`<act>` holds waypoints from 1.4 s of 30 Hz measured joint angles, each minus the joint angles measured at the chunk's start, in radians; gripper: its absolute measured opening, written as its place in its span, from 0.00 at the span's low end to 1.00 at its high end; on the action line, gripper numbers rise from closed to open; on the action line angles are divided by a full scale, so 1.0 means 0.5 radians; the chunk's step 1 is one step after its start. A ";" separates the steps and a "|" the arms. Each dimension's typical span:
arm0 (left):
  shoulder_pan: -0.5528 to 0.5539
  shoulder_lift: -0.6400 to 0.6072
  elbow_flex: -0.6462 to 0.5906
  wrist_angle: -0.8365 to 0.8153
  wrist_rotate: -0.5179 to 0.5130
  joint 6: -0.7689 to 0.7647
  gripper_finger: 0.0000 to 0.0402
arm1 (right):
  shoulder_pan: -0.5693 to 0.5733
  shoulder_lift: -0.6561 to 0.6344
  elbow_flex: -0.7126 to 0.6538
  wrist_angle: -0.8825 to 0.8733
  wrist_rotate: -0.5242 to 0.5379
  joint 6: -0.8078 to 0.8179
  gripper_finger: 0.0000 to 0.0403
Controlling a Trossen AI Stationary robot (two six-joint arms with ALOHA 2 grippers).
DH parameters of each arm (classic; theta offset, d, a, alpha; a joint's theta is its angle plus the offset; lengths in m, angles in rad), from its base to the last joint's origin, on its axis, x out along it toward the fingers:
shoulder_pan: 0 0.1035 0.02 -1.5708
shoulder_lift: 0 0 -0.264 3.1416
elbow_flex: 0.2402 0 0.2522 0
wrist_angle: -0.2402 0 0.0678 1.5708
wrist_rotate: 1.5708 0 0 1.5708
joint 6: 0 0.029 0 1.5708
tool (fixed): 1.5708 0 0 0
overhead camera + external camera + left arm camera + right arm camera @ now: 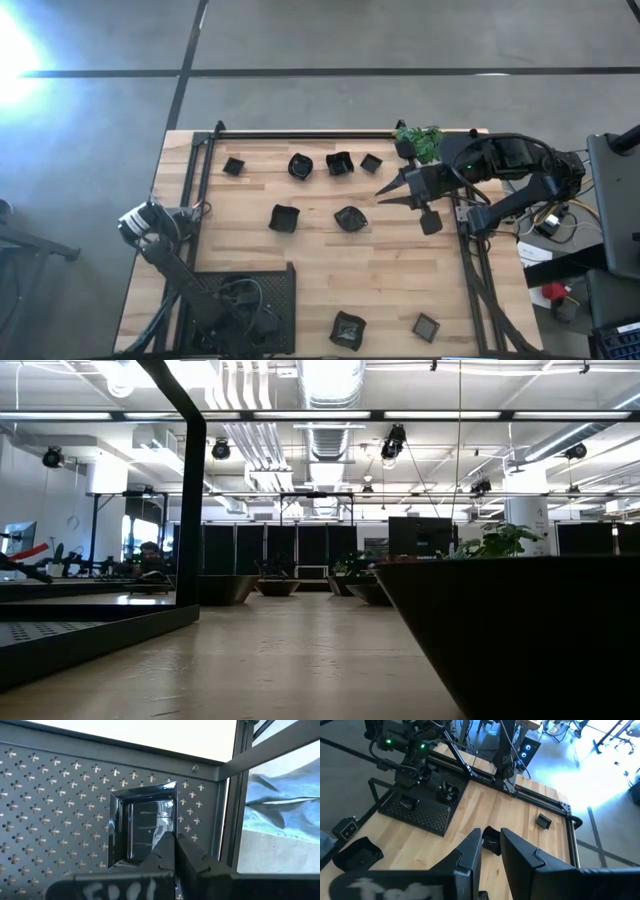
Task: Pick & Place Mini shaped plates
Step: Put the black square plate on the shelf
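Note:
Several mini shaped plates, small and black, lie scattered on the wooden table, among them a row at the far side (300, 165) and two at mid-table (350, 218). My left gripper (173, 845) is low over the black mesh tray (285, 290) at the near left, shut at a glossy square plate (142, 827). My right gripper (490, 852) hangs open, high over the table's right half, with nothing between its fingers. My left gripper meets the square plate at one rim (167, 827), slanting down from above. The shut fingertips cover the place of contact, so the kind of hold does not show. The plate lies face up, level with the tray's perforated floor (60, 810); whether it rests on it I cannot tell.
A green plant (420, 143) stands at the far right corner. Two more plates (348, 330) lie near the front edge. A black frame rail (300, 134) runs along the far edge, and one plate (520, 630) looms close in the low view.

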 joint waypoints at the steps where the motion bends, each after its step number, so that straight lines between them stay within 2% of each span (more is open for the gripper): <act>1: -0.001 0.000 -0.002 -0.002 0.012 -0.001 0.00 | 0.000 0.000 0.000 0.000 0.000 0.000 0.17; 18: -0.003 0.000 -0.036 0.013 0.013 -0.105 0.00 | 0.000 0.000 0.000 -0.014 0.001 -0.005 0.17; 27: -0.004 0.000 -0.041 0.087 0.022 -0.049 0.00 | 0.000 0.000 0.000 -0.015 0.002 -0.008 0.17; 42: -0.005 0.001 -0.041 0.086 0.077 -0.036 0.11 | 0.000 0.000 0.000 -0.015 0.002 -0.023 0.17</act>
